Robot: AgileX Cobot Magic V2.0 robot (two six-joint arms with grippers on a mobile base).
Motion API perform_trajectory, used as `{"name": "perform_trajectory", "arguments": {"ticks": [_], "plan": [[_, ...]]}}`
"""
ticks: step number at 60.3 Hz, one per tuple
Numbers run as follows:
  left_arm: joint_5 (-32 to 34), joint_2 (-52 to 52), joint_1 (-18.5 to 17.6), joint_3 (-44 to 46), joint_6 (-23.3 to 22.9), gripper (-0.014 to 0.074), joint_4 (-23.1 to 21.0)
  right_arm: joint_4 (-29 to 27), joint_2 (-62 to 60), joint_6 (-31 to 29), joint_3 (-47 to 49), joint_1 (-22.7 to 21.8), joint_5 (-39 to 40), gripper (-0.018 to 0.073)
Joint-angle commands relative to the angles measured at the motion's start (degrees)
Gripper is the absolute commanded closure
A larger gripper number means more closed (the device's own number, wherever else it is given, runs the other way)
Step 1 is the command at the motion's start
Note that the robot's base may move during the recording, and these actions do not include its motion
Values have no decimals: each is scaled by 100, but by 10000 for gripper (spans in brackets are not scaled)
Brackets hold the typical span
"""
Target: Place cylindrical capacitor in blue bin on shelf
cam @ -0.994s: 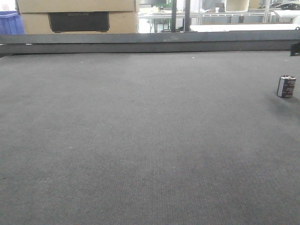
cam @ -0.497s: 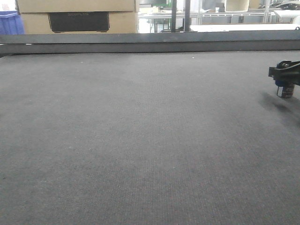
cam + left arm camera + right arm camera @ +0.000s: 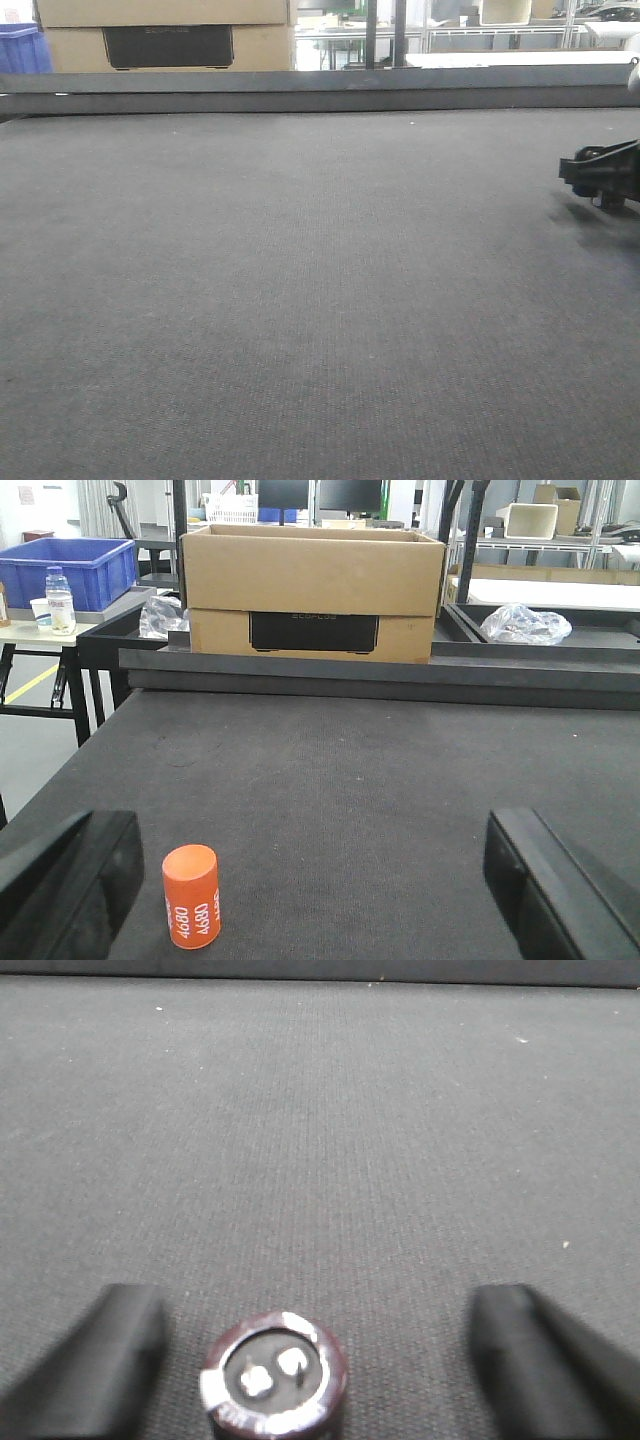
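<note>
Right gripper (image 3: 315,1310): fingers spread wide, nothing clamped. Cylindrical capacitor (image 3: 272,1375): stood upright on dark mat (image 3: 320,1110), between those fingers, off-centre toward left, no contact seen. Left gripper (image 3: 310,830): fingers held apart; orange cylinder (image 3: 190,895) stood just beside left finger. Far: cardboard box (image 3: 310,575); blue crate (image 3: 70,570) beyond, left.

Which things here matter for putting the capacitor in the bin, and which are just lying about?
For the job:
- cylindrical capacitor, upright on the table
- right hand, open around it

Lying about:
- orange cylinder
- cardboard box
- water bottle
- clear plastic bag
- blue crate on the side table
</note>
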State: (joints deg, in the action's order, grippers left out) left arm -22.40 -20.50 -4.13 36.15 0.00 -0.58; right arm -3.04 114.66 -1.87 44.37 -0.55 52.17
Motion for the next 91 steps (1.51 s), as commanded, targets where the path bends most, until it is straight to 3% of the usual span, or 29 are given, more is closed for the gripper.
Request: {"name": "perform_trajectory", "arguments": {"ticks": [1,8,17,37,47,53,59,74,85,91], "plan": [[31,-12,-44,-8,0,-5,-36,40,10,-13,28,10,-42,312],[31,-12,-44,-8,0,-5,-36,40,10,-13,28,10,-147,503],[31,-12,-44,-8,0,-5,-36,40,-181,-13,28,-1,-136,607],[192,-148,68,-543,0,57,256,40,-2069,-13,17,-1,-821,622],[1479,-491,424,-1407,0,60,256,40,-3208,-13,17,-1,-1707,622],[2548,-893,705,-1852,0,56,-14,40,-3751,-13,17,-1,-2247,622],[3070,-1515,945,-2009,0,13,-260,40,-4150,-13,17,-1,-2647,622],[4897,-3541,849,-1956,0,-6,-261,40,-4501,-13,17,-1,-2797,622],[5839,-5135,825,-1537,0,-6,-261,40,-4501,-13,17,-1,-2834,622],[6034,-5840,825,-1188,0,-6,-261,40,-4501,-13,17,-1,-2834,622]]}}
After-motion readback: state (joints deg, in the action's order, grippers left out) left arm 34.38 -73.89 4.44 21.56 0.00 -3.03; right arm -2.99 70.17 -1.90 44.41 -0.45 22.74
